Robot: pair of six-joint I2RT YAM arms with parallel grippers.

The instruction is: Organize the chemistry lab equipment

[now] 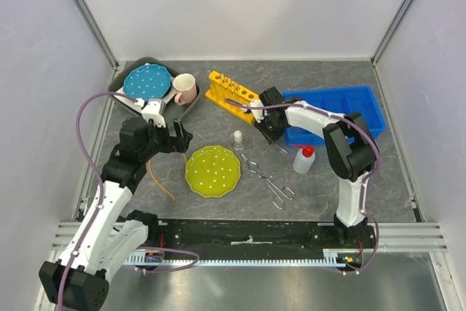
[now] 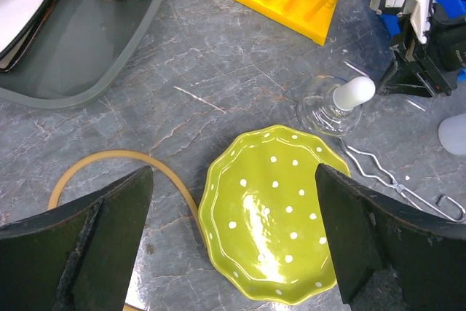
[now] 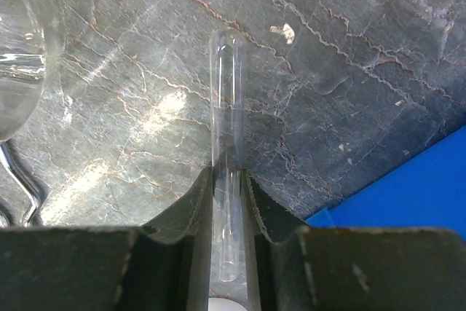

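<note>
Clearly the step in hand is a pickup: the right claw has its two fingers pressed in near the middle of a thin clear tube that lies flat on the bench, its closed round tip pointing to 12 o'clock in the wrist view. Gripping it near the middle leaves glass free on both sides, which I judge suits lowering it into a hole of the yellow test-tube rack, standing at about 11 o'clock from that claw in the overhead view. The white-capped flask sits just at the claw's 9 o'clock, the metal tongs lie at 6 o'clock and the red-capped squeeze bottle at 4 o'clock, so the lift wants to go straight up to avoid nudging them. A blue bin sits at 3 o'clock, likely a home for loose items. The left claw is spread wide and holds nothing, hanging near the dotted yellow-green plate beside a loop of tan hose, out of the right arm's way. At 10 o'clock a grey tub holds a blue plate and a pink mug.
</note>
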